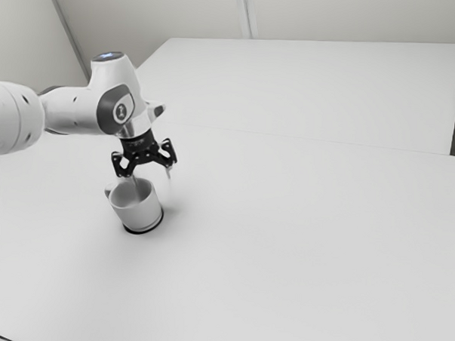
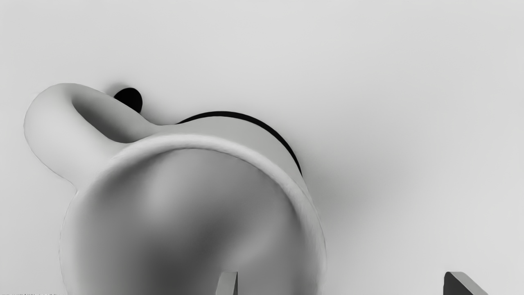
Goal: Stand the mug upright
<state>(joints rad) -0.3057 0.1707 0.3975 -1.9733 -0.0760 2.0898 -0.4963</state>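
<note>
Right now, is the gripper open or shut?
Open: the gripper has its fingers wide apart, one at the mouth of the mug, the other outside.

My arm (image 1: 71, 111) comes in from the exterior view's left, bending down to my black claw (image 1: 154, 184) over the mug (image 1: 137, 210). My fingers stand apart: one (image 1: 136, 186) reaches down inside the rim, the other (image 1: 169, 172) hangs outside, toward the exterior view's right. The mug has its mouth up and its dark-edged base down at the white table (image 1: 307, 249), handle (image 1: 109, 190) toward the exterior view's left. Farther back lies another white surface (image 1: 314, 91), with a pale wall (image 1: 174, 9) behind.
</note>
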